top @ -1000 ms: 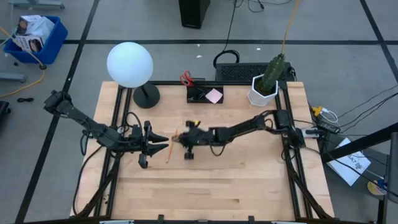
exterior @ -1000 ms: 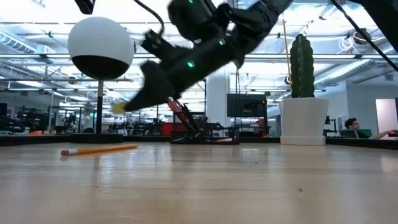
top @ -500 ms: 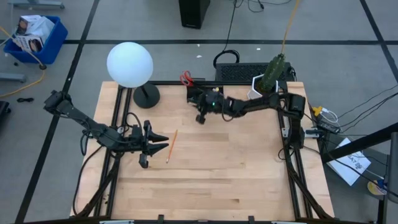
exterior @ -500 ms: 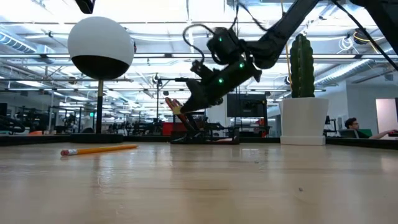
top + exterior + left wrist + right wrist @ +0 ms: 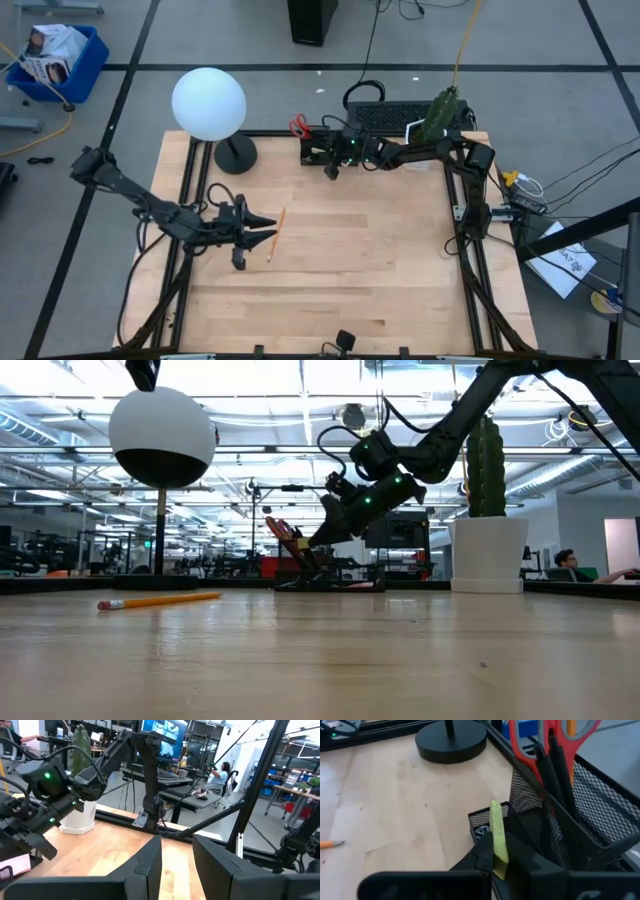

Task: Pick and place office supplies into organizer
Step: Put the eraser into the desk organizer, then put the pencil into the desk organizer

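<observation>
Organizer [image 5: 328, 152] of black mesh stands at the far edge of the worktop [image 5: 360, 270], between the round black lamp base [image 5: 235, 154] and the white plant pot [image 5: 421, 150]. No brand or writing can be read on it or on anything near it. Red-handled scissors [image 5: 545, 740] and black pens [image 5: 555, 770] stand upright in its tall mesh compartment, and a pink sticky-note pad [image 5: 12, 866] lies in it too. The right pincer [image 5: 495, 857] hangs right at the organizer's front wall, its fingers pressed onto a thin yellow-green strip [image 5: 497, 840] that stands up between them. One orange pencil [image 5: 275, 234] lies flat on the worktop, well apart from the organizer. The left pincer [image 5: 262, 229] hangs high above the worktop, fingers partly spread and holding nothing.
</observation>
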Robot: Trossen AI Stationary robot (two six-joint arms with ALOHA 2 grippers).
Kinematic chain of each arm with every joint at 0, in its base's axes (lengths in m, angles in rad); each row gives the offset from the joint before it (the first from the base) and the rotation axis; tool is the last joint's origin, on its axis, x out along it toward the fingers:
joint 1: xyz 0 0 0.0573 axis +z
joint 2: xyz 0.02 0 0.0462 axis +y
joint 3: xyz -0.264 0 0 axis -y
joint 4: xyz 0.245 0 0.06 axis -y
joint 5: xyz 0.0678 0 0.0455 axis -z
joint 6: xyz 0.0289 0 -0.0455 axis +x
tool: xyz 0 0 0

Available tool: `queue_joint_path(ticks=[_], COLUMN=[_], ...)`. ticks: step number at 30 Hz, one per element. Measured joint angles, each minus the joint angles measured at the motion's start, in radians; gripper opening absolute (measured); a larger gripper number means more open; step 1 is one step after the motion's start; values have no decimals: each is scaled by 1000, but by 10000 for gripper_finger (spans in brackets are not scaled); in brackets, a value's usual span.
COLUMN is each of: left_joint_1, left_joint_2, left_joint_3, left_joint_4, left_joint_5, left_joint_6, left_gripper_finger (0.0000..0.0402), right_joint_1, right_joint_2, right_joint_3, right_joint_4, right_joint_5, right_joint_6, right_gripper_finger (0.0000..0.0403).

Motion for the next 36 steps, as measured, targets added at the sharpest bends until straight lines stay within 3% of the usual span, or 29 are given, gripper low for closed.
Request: queue_joint_path(ticks=[9,12,28,36], left_joint_1=[12,12,12,12], left_joint_2=[15,14,14,80], left_joint_3=[0,0,0,0], left_joint_4=[2,2,-46,-280], left_joint_5=[0,0,1,-5], left_joint_6=[-19,-21,-32,-276], left_gripper_finger=[115,115,115,115], right_joint_1=[7,7,34,128], right_joint_2=[31,59,92,1], right_joint_3=[0,0,0,0], right_joint_4=[49,81,114,-12], right_joint_5=[23,73,74,4], right_joint_6=[-23,-19,-17,-28], right_gripper_finger=[28,48,170,175])
